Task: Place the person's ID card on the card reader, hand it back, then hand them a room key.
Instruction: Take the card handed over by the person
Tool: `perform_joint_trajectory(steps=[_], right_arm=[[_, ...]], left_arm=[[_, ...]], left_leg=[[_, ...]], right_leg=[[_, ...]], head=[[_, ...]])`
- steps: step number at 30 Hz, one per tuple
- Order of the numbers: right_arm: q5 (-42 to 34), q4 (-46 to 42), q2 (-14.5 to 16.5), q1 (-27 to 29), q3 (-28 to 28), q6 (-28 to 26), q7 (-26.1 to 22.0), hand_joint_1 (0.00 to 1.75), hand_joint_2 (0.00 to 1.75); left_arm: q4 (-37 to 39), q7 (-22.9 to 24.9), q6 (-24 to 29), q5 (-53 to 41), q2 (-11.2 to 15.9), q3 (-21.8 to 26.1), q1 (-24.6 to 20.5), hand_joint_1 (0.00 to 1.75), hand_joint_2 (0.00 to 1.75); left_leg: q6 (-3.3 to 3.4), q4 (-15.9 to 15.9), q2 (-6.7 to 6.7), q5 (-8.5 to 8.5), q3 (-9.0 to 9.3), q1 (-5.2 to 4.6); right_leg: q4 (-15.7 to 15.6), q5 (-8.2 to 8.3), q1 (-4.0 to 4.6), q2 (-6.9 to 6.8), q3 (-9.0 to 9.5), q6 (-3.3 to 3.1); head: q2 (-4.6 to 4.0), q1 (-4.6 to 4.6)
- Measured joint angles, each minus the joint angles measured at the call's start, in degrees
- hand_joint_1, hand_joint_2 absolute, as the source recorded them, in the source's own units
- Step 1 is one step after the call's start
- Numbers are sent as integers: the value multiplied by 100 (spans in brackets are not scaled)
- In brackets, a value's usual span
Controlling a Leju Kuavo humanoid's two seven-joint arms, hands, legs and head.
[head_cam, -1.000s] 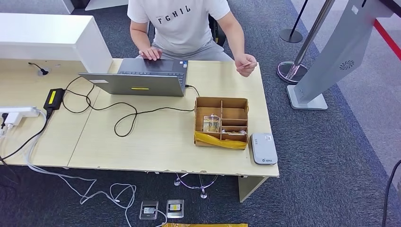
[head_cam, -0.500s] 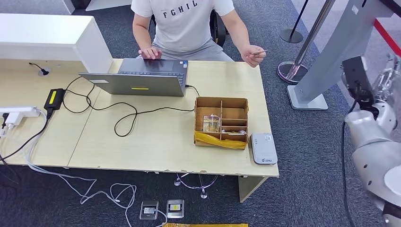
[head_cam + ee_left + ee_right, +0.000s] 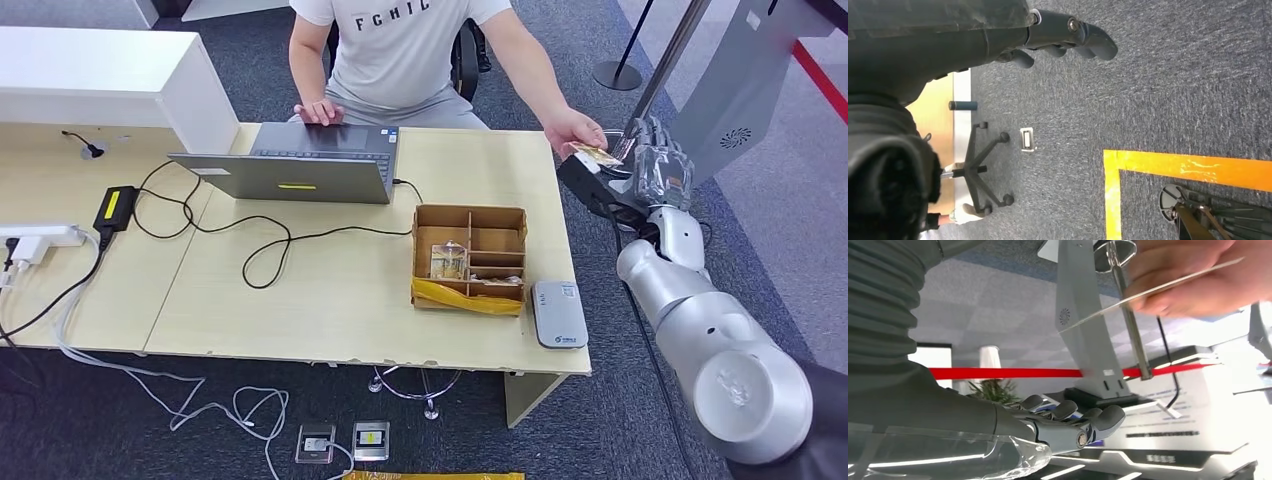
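Note:
The person's hand (image 3: 572, 129) holds out the ID card (image 3: 598, 155) past the table's far right corner. My right hand (image 3: 660, 170) is raised right beside it, fingers spread toward the card. In the right wrist view the card (image 3: 1148, 290) appears edge-on in the person's fingers (image 3: 1198, 275), apart from my empty right hand (image 3: 1068, 422). The grey card reader (image 3: 558, 313) lies at the table's front right corner. A cardboard divider box (image 3: 468, 258) stands beside it, with small items inside. My left hand (image 3: 1063, 32) hangs over the carpet, holding nothing.
An open laptop (image 3: 300, 165) sits in front of the person, with cables and a power brick (image 3: 114, 208) to the left. A grey kiosk stand (image 3: 720, 100) and stanchion pole (image 3: 665, 50) rise just behind my right hand. A white counter (image 3: 100, 80) is at far left.
My right arm came in from the right and its hand now sits beside the card. The person reached the card out farther right, past the table edge.

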Motion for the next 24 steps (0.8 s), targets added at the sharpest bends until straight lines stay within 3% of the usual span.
perform_joint_trajectory(steps=[4,6,9,11,13,16,24], right_arm=[[-42,-56,144,106,486,320,105,0,175],[-308,-337,183,449,782,1021,306,0,175],[-1735,-1309,6,1337,1466,2607,1359,0,175],[-3094,-2261,-394,1734,2130,3134,2408,0,175],[-3965,-3597,-865,1869,2956,3043,3067,0,175],[-4310,-5239,-1173,1908,3921,2781,3320,0,175],[-4514,-6445,-1636,2107,5405,2480,3481,0,175]], left_arm=[[0,26,3,-1,-3,-33,1,0,0],[0,45,-4,-2,-4,-58,3,0,0],[0,77,-13,-9,-7,-87,26,0,0],[0,104,-10,-11,-8,-92,57,0,0],[0,118,5,-7,-4,-95,102,0,0],[0,128,37,-1,15,-96,107,0,0],[2,172,73,-9,-7,-97,22,0,0]], left_leg=[[0,0,0,0,5,2],[-2,0,-5,-3,21,10],[-1,6,-22,-5,27,10],[11,11,-22,5,-16,-12],[16,10,32,9,-57,-28],[-2,7,165,-17,-33,-23],[-3,7,70,16,-52,-8]], right_leg=[[-1,-1,3,0,0,-2],[-10,-5,14,-6,17,-6],[-21,-5,14,-23,32,-5],[-13,8,-13,-23,-4,11],[-2,28,-37,30,-60,14],[-1,49,-32,164,-94,0],[0,48,-11,58,-81,-6]], head=[[0,-1],[0,-1],[0,1],[0,-2],[0,2],[0,-7],[0,-1]])
